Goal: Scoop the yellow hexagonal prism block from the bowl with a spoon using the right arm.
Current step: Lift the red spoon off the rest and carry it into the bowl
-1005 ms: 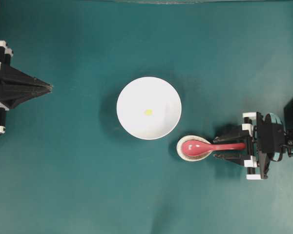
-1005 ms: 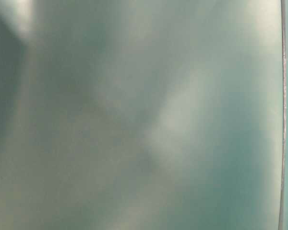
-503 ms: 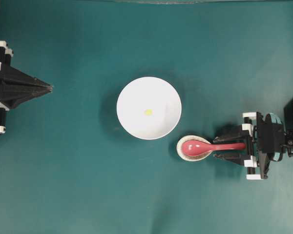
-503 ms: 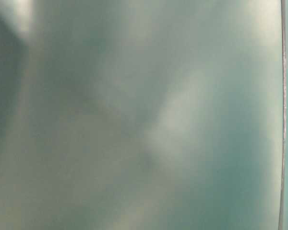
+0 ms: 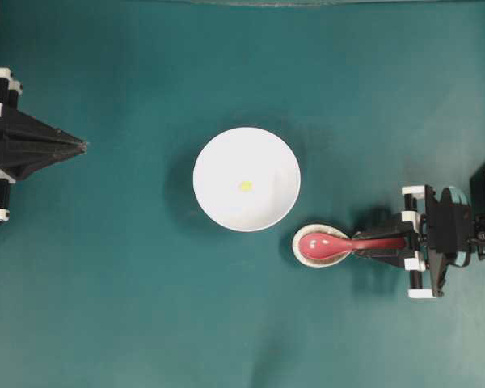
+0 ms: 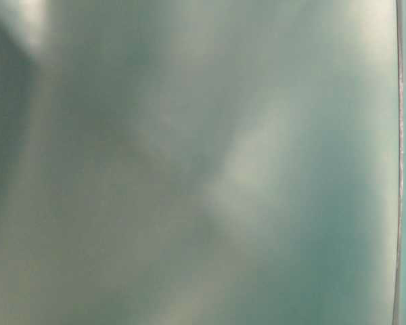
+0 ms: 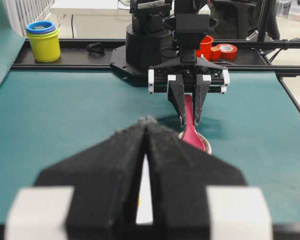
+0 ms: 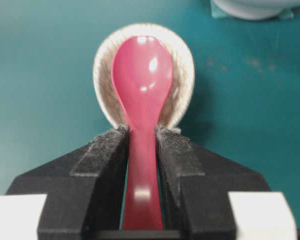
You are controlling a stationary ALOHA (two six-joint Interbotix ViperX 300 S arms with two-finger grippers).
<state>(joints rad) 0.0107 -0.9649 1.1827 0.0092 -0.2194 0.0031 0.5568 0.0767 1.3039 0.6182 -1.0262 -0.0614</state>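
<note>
Pinching spoon (image 8: 141,95) handle with right claw (image 8: 141,150) clenched on it over spoon rest (image 8: 182,82); next needing lift, then carrying toward bowl (image 5: 218,202) and yellow block (image 5: 245,186).

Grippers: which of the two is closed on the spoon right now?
The right gripper: its pads clamp the pink spoon handle. The left gripper is shut on nothing.
</note>
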